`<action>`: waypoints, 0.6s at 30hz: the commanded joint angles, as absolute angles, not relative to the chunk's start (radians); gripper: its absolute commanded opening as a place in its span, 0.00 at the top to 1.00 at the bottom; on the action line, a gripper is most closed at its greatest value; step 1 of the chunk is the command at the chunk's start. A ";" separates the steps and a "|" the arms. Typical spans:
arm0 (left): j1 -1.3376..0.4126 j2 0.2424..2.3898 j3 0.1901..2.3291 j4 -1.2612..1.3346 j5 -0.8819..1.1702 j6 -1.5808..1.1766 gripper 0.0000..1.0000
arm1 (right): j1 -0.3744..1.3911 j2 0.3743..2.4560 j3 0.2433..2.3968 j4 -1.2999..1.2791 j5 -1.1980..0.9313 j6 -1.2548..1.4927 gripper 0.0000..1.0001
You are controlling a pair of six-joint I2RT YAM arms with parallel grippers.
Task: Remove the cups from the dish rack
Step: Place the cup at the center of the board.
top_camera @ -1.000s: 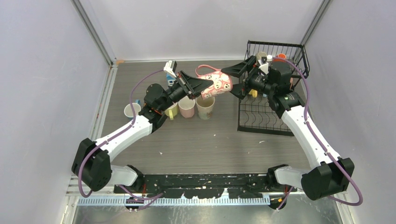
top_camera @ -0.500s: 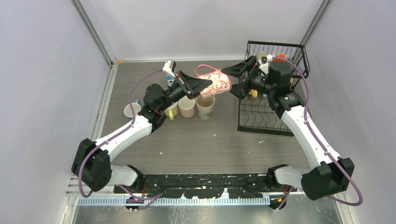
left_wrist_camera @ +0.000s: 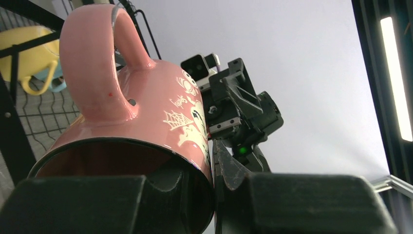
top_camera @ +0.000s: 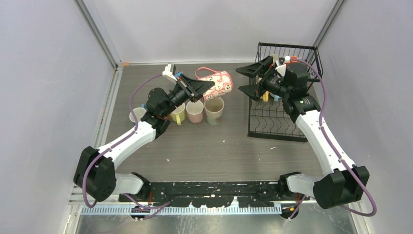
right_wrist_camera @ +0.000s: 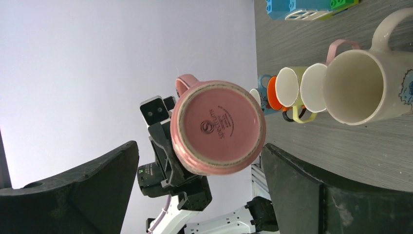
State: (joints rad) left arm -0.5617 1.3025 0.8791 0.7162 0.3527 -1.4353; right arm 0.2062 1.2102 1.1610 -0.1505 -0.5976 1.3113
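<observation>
- My left gripper is the one that has the work now. It is closed narrow on the rim of the pink mug, with one finger inside the mouth and one outside against the wall.
- The pink mug lies on its side in the air, not touching the table. Its long axis is about level. The mouth points back to my left wrist and the bottom points to the right, toward the dish rack. The handle is turned up and to the far side, as far as I can judge.
- The row of standing cups is on the table just below and near the mug. The cream mug is closest, then a pale pink cup, then a yellow cup. A white cup stands further to the left.
- I judge that the next move depends on this relation. The mug must turn from lying to upright and go down to a bare place near the row, without knocking the cream mug.
- My right gripper is open wide and holds nothing. It faces the bottom of the pink mug from the rack side, apart from it.
- The rack is to the right of the pink mug, close to my right arm. At least a yellow mug is in it, and more cups seem to be in the upper basket.
</observation>
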 commanded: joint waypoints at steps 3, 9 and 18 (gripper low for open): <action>-0.555 1.235 0.905 0.848 0.321 -1.419 1.00 | 0.205 1.174 1.173 -0.110 -0.592 1.288 0.00; -0.553 1.194 0.898 0.750 0.345 -1.379 1.00 | 0.205 1.155 1.227 -0.276 -0.527 1.172 0.00; -0.530 1.048 0.950 0.318 0.453 -1.191 1.00 | 0.207 1.142 1.294 -0.521 -0.417 0.977 0.00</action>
